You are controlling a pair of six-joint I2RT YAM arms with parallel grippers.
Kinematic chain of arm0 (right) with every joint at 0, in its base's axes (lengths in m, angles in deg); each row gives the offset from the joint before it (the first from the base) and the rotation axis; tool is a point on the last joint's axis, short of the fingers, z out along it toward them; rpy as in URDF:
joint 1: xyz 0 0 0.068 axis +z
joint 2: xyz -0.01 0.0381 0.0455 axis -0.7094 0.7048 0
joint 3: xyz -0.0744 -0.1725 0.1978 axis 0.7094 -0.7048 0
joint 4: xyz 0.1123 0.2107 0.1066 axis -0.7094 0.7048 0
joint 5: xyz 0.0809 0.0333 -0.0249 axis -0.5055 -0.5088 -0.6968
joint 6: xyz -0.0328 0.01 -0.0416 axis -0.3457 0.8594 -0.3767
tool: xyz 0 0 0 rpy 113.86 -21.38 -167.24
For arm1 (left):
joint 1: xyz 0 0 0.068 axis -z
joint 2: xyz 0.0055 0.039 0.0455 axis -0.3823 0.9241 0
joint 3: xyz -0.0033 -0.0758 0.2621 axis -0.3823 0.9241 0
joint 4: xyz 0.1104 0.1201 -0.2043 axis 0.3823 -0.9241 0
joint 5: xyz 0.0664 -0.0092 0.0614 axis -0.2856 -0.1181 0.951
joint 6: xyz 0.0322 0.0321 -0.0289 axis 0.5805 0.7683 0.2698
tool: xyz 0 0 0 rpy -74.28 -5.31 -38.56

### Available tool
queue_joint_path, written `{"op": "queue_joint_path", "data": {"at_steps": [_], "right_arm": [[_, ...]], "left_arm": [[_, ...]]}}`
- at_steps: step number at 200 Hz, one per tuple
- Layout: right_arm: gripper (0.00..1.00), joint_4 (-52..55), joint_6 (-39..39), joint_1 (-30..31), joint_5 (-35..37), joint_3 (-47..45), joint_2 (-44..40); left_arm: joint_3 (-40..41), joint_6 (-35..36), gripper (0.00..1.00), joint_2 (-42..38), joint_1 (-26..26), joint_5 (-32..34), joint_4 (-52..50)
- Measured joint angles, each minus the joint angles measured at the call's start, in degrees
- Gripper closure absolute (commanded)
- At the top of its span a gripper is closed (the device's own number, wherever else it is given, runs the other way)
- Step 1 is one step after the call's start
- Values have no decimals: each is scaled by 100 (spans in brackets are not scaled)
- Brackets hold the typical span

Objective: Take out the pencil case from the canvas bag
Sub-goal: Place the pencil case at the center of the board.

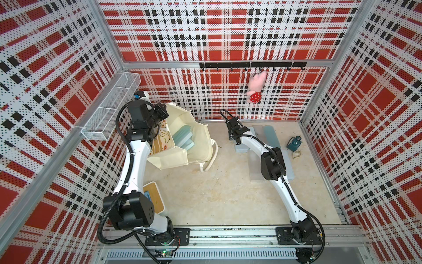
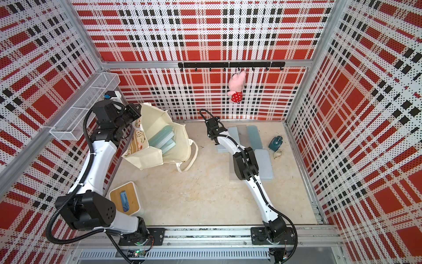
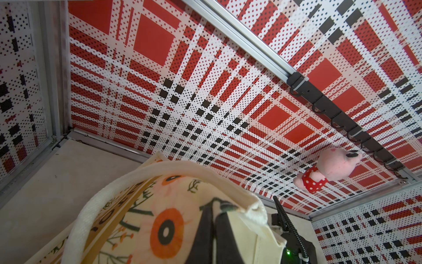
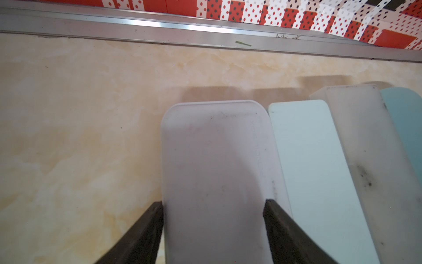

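Plaid back wall [image 1: 228,96]: canvas bag [image 1: 169,157] stands near its left end, w/ left gripper [image 3: 215,211] pinching the rim. Right gripper [image 4: 212,202] straddles a frosted pencil case [image 4: 214,148] nearer its middle; the jaws are opening, not gripping it.

Red plaid pegboard walls [image 1: 228,34] enclose a cream marbled floor [image 1: 217,194] — black hook rail [image 1: 251,64] behind.

Red, white and black plaid perforated walls [image 1: 228,34] fill the upper frame. At centre left, the cream canvas tote bag [image 1: 202,141] shows a beige printed face [image 3: 159,224] with orange flowers, and pale teal flat pencil cases [image 1: 182,138] inside. At upper right, the pink plush toy [image 1: 257,84] wears red with white dots.
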Motion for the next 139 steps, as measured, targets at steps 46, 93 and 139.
{"op": "queue_joint_path", "data": {"at_steps": [46,93,139], "right_arm": [[23,-933,-94,-44,-466,-1908,-1342],[24,-2463,-201,-7,-1016,-4024,-3910],[36,-3681,-446,363,-1545,-5853,-6008]], "left_arm": [[0,101,100,0,249,-203,4],[-76,468,100,55,973,-258,-4],[-173,890,100,212,1576,-308,2]]}}
